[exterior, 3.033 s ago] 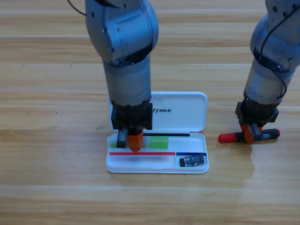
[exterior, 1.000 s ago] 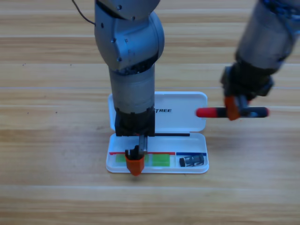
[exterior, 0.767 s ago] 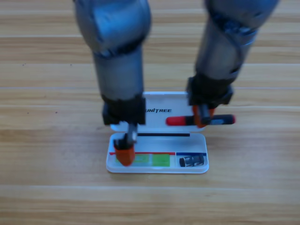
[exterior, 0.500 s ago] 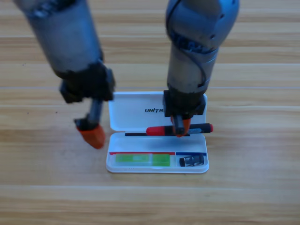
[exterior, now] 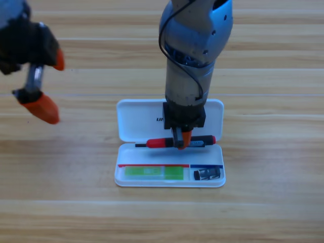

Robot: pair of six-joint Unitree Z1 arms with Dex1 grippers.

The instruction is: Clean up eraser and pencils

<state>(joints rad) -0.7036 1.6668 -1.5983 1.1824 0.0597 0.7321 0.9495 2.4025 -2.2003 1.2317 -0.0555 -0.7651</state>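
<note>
The red-capped black pencil hangs level over the hinge of the open white case, with my right gripper shut on its middle. The light green pencil lies in the long left compartment of the case's tray. The dark eraser sits in the small right compartment. My left gripper is drawn back at the picture's left edge, above the table, open and holding nothing.
The case's lid lies flat behind the tray, partly covered by the right arm. Bare wooden table surrounds the case on all sides.
My left gripper let go of the green pencil in the tray and pulled away to the upper left. My right gripper lifted the red-capped pencil and carried it left over the case.
</note>
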